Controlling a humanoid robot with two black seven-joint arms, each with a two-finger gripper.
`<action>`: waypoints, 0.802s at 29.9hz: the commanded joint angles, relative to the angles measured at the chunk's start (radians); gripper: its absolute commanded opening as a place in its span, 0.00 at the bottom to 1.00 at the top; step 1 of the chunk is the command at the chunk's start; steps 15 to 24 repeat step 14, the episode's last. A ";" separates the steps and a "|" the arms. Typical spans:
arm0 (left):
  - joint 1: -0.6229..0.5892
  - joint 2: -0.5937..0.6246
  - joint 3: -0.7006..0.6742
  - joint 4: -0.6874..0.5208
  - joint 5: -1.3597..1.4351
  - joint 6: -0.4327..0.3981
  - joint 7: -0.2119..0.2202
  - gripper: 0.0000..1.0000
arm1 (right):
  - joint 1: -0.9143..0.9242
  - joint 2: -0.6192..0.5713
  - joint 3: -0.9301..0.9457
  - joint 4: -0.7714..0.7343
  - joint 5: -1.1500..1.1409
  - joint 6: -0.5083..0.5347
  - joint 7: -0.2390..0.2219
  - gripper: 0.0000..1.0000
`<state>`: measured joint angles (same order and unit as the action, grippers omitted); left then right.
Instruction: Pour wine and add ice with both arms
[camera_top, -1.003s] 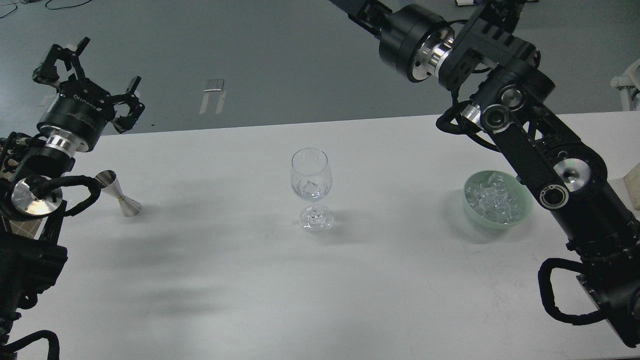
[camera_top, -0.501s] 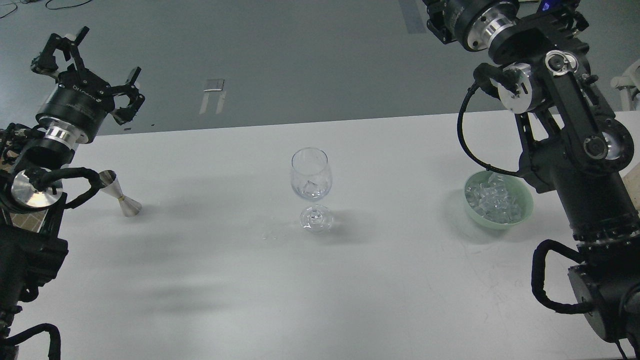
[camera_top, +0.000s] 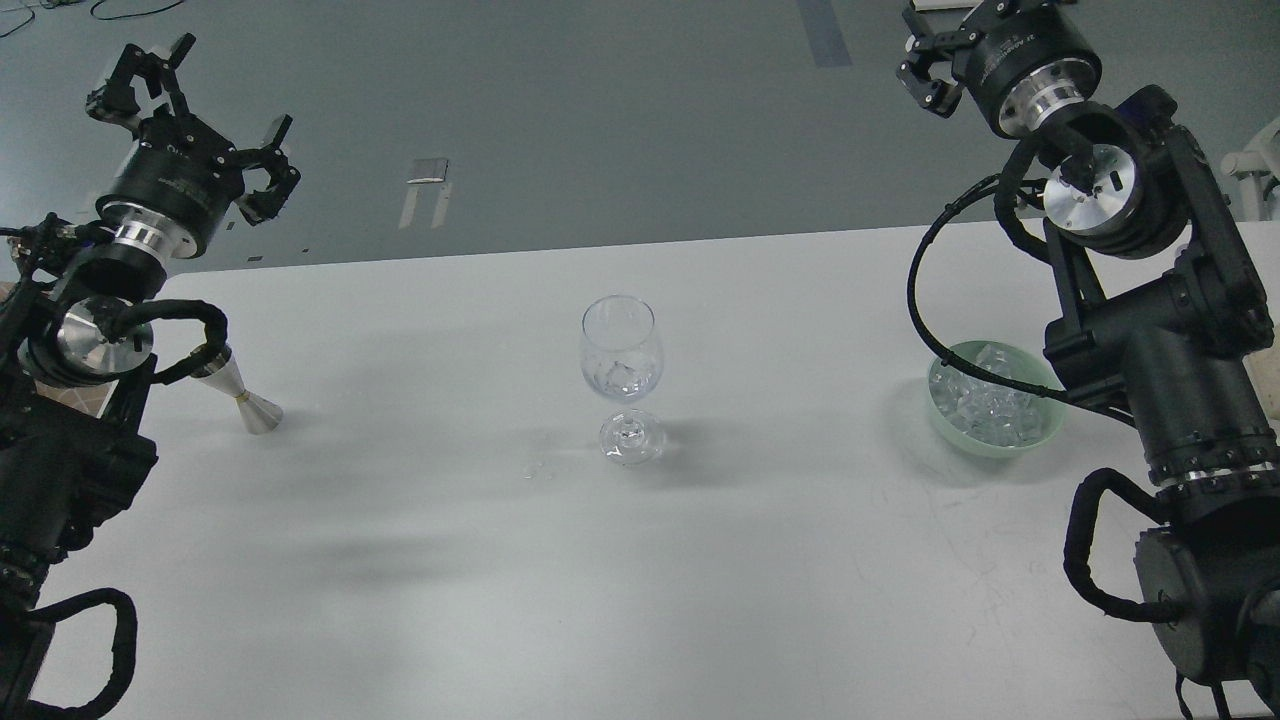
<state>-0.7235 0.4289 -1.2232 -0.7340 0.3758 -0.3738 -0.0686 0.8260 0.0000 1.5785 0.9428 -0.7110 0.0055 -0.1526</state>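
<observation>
A clear stemmed wine glass (camera_top: 621, 350) stands upright at the table's middle with a few ice chunks (camera_top: 622, 378) in its bowl. More ice (camera_top: 985, 405) fills a pale green bowl (camera_top: 1040, 432) at the right, partly behind my right arm. My left gripper (camera_top: 195, 115) is open and empty, raised beyond the table's far left edge. My right gripper (camera_top: 945, 55) is raised at the top right, far above the bowl, pointing away and cut by the view's top edge. No wine bottle shows.
A silver double-cone jigger (camera_top: 243, 398) leans on the white table (camera_top: 420, 560) at the left, just beside my left arm. A tiny clear fleck (camera_top: 535, 470) lies left of the glass foot. Grey floor lies beyond the far edge.
My right arm has swung down and back to the right, partly covering the bowl and bringing its gripper into view at the top. My left gripper has shifted slightly up and right.
</observation>
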 joint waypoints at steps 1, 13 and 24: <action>-0.014 -0.002 0.040 0.025 0.002 0.009 -0.019 0.98 | 0.001 0.000 0.002 0.002 0.002 0.004 0.007 1.00; -0.071 -0.038 0.074 0.068 0.002 0.010 -0.039 0.98 | 0.024 0.000 0.034 -0.042 0.022 0.001 0.042 1.00; -0.073 -0.038 0.077 0.067 0.003 0.010 -0.039 0.98 | 0.025 0.000 0.034 -0.044 0.036 0.001 0.045 1.00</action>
